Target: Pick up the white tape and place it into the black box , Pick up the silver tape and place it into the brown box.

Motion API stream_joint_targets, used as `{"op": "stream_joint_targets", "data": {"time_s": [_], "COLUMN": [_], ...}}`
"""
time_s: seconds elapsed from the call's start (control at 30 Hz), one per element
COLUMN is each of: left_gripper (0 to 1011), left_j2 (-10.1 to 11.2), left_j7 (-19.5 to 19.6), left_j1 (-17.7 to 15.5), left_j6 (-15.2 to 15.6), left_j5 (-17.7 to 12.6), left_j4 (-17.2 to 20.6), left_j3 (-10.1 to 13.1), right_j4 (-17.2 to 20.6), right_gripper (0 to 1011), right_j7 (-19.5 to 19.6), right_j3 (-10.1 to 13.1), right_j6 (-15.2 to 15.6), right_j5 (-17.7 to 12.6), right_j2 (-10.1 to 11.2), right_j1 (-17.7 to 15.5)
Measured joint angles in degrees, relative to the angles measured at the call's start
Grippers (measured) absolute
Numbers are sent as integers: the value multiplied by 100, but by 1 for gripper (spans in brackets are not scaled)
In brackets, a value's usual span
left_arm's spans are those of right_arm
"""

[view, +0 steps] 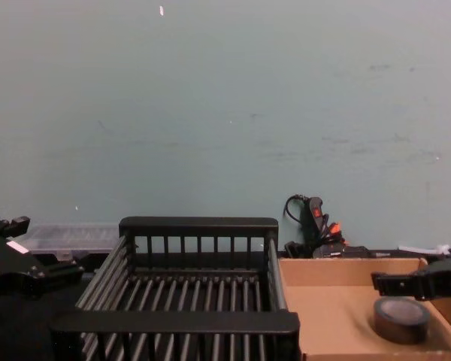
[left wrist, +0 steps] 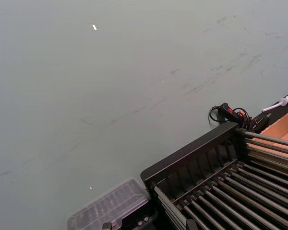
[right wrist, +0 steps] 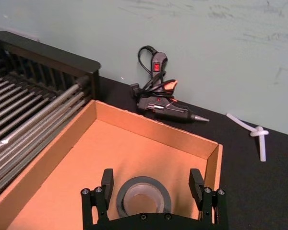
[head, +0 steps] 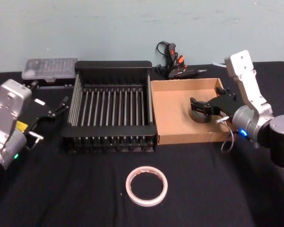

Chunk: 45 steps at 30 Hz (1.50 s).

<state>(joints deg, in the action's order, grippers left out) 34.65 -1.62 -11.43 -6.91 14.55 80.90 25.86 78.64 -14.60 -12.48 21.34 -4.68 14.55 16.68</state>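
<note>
Half the job looks done, half remains. From the head camera, the silver tape point(head: 199, 115) lies on the floor of the brown box point(head: 173, 111), toward its right side, with the right gripper point(head: 202, 108) just over it, jaws apart and not clamping it. The white tape point(head: 146, 186) lies flat on the table in front of the black box point(head: 112, 70), well apart from it, and the crate's slatted floor holds nothing. The left gripper point(head: 62, 106) hangs at the crate's left side; its jaws stand open.

Left wrist camera: a corner of the crate and the wall, no tape.

Right wrist camera: both fingers point(right wrist: 107, 178) stand spread on either side of the silver roll point(right wrist: 143, 194), which rests on the cardboard at the bottom centre of the view.

Chest camera: the silver roll point(view: 401, 319) sits low in the tray beneath the right gripper point(view: 425, 284). My judgement: silver placed, white still to be fetched.
</note>
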Motion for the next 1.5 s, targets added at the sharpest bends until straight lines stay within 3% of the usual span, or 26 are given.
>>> {"op": "stream_joint_targets", "data": {"time_s": [0.3, 0.63, 0.87, 0.93, 1.23, 1.5], "left_gripper": [1001, 1001, 1001, 1001, 1001, 1001], "left_j2": [0, 0, 0, 0, 0, 0], "left_j7": [0, 0, 0, 0, 0, 0], "left_j1": [0, 0, 0, 0, 0, 0], "left_j6": [0, 0, 0, 0, 0, 0], "left_j5": [0, 0, 0, 0, 0, 0], "left_j4": [0, 0, 0, 0, 0, 0], "left_j3": [0, 0, 0, 0, 0, 0], "right_j4": [727, 1871, 2362, 2567, 3054, 3274], "right_gripper": [1003, 1002, 1003, 1002, 1002, 1003], "right_j7": [-310, -920, -1212, -1299, -1428, -1428], "right_j3": [16, -99, -204, -263, -383, -585], "right_j6": [160, 310, 358, 524, 944, 1403], "right_j5": [-108, -349, -472, -539, -785, -896], "right_j2": [276, 965, 1330, 1462, 1678, 1760], "right_j1": [-380, -1006, -1289, -1395, -1672, -1724]}}
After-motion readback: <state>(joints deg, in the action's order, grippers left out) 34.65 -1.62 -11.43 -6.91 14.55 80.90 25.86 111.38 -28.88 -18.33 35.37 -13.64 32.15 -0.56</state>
